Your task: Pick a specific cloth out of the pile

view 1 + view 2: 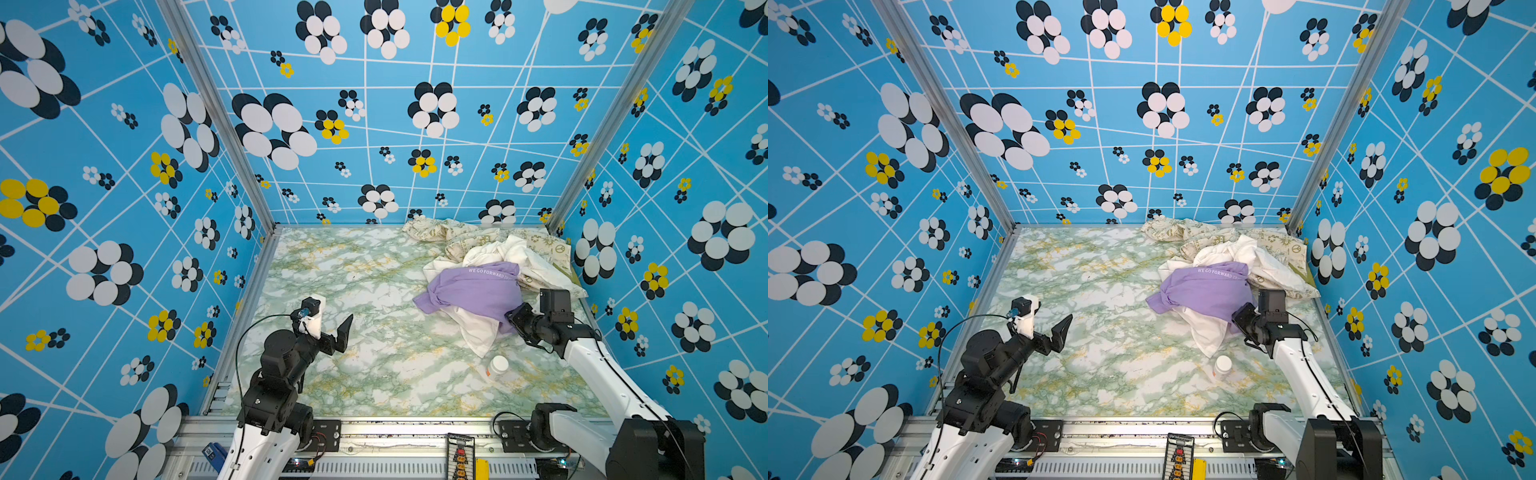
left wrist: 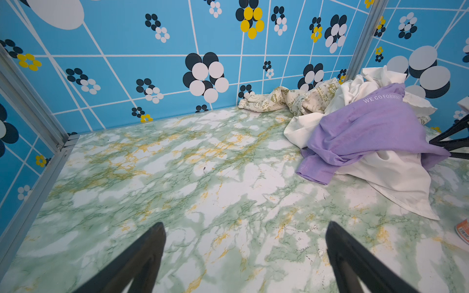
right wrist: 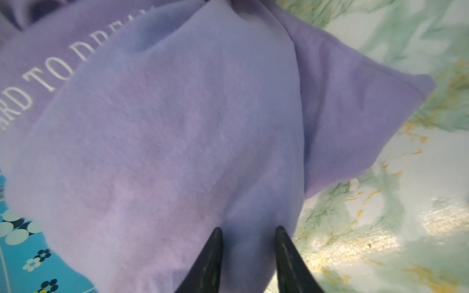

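Blue wall panels (image 1: 124, 166) printed with black, white and yellow flowers enclose the scene on three sides in both top views. Below them lies the counter (image 1: 353, 291), marbled green, white and yellow, filling the lower middle of each top view and mostly bare on its left half.

At the right of the counter, toward the far right corner, sits the pile. A cream cloth with olive-green prints (image 1: 461, 239) lies farthest back against the wall. A plain white cloth (image 1: 478, 328) is crumpled in front of it and spreads out underneath toward the near edge. The lavender T-shirt (image 1: 473, 293) is draped on top of the white cloth, at the near left side of the pile, with one bunched corner trailing left onto the counter.

The right claw (image 3: 248, 229) is at the near right edge of the T-shirt. In the right wrist view its jaws stand narrow with a fold of the lavender fabric pinched between them. The left claw (image 2: 245, 224) hangs over bare counter at lower left in the top views, jaws spread wide with nothing in them.

A small white-capped bottle (image 1: 496, 366) lies on the counter just below the white cloth. White lettering (image 1: 490, 272), "WE GO FORWARD", runs along the upper edge of the T-shirt.
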Robot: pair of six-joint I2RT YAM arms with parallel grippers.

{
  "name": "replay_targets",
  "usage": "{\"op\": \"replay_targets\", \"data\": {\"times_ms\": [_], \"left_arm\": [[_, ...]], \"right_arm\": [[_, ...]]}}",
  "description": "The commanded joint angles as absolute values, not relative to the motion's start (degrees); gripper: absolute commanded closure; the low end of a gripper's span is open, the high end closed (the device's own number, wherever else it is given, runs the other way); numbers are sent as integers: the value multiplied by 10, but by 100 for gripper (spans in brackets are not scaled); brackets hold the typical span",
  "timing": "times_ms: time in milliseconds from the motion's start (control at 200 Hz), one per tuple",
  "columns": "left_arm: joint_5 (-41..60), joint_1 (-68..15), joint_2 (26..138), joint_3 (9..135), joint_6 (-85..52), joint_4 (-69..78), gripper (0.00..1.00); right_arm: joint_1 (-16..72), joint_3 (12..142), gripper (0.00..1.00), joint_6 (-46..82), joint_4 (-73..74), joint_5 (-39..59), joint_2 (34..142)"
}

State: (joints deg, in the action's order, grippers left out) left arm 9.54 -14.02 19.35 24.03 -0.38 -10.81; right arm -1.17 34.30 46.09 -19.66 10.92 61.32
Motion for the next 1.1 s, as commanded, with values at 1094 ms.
{"op": "replay_targets", "data": {"times_ms": [1094], "left_arm": [[86, -149, 181, 246, 9, -114, 1]], "right_arm": [[-15, 662, 100, 495, -115, 24, 653]]}}
